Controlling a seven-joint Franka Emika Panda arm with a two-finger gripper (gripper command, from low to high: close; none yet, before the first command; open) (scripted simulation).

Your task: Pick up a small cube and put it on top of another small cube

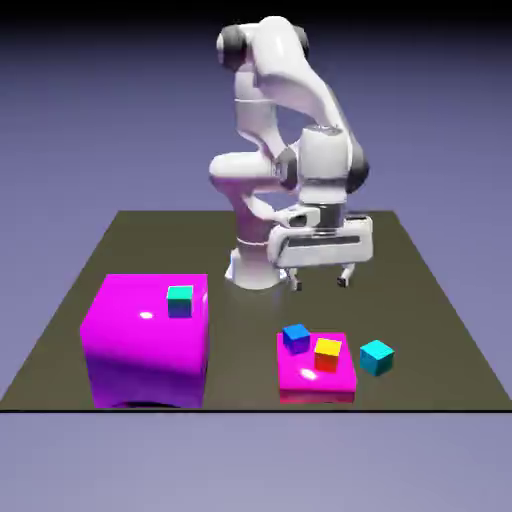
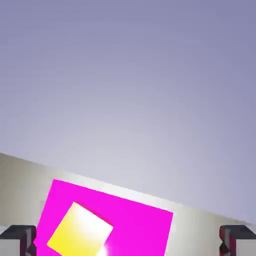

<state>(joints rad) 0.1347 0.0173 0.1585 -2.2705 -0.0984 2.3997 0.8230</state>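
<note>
Cyan small cube (image 1: 376, 357) below-right of end effector (image 1: 320, 282)

hand view's bottom edge cuts off the yellow-topped cube (image 2: 80, 235) and magenta slab (image 2: 135, 225).

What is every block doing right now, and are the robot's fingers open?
Fingers: open, holding nothing, above the table.
Bright cyan cube: on the table, beside the flat magenta block.
Flat magenta block: lying on the table.
Blue cube: on the flat magenta block.
Yellow-topped cube: on the flat magenta block.
Teal-topped cube: on the big magenta block.
</note>
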